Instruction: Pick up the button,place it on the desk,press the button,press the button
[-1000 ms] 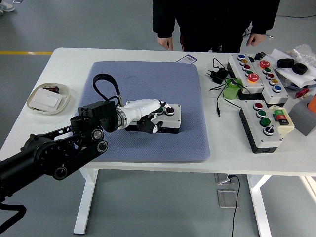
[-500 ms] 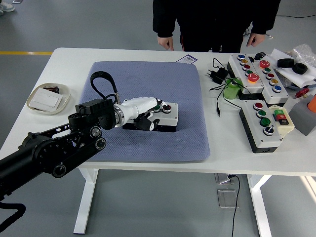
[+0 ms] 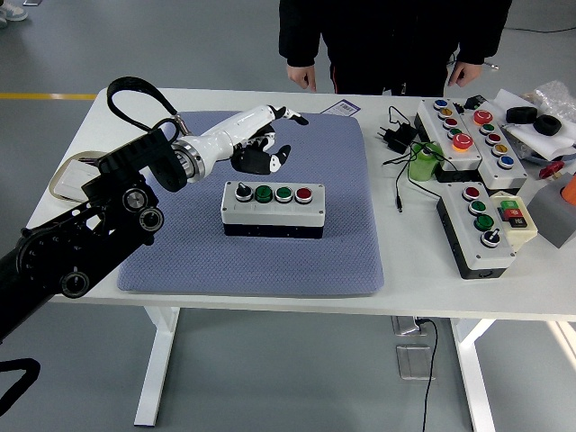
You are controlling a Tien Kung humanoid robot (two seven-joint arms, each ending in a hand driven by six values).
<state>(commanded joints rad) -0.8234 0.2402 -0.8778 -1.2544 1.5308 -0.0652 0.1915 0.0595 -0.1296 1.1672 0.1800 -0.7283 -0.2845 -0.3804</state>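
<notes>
A grey button box with a black knob, two green buttons and a red button lies flat in the middle of the blue-grey mat. My left hand hovers above the mat's far side, behind and a little left of the box, clear of it. Its white-and-black fingers are loosely spread and hold nothing. My right arm is out of the picture.
Two larger button panels lie at the right with a green cup, a black plug and cable and clutter. A plate sits at the left edge behind my arm. A person stands at the far side, hands hanging.
My left hand has let go of the button box and lifted clear of it. The box now lies uncovered on the mat, slightly left of where it was.
</notes>
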